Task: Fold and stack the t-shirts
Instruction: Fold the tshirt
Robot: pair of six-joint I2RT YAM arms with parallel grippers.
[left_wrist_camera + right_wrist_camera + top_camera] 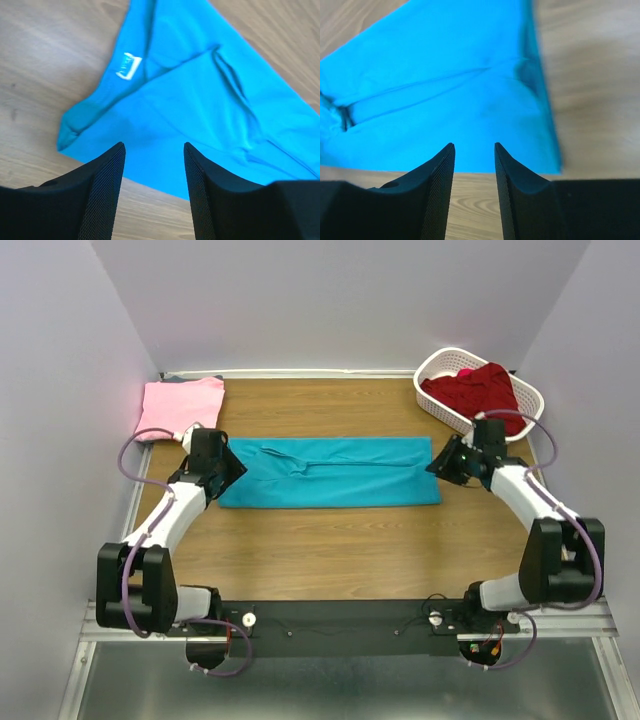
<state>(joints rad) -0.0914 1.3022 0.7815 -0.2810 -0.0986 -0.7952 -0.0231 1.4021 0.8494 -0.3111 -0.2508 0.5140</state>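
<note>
A teal t-shirt (330,472) lies folded into a long band across the middle of the wooden table (330,550). Its collar end with a white label (128,66) faces left. My left gripper (232,468) hovers at the band's left end, open, nothing between its fingers (107,175). At the right end my right gripper (440,462) is open too, above the shirt's edge (540,100). A light pink t-shirt (180,406) lies folded at the back left corner. A dark red t-shirt (478,390) is heaped in the basket.
A white slotted basket (438,365) stands at the back right corner, close behind the right arm. Walls close the table on three sides. A metal rail (330,625) with both arm bases runs along the near edge.
</note>
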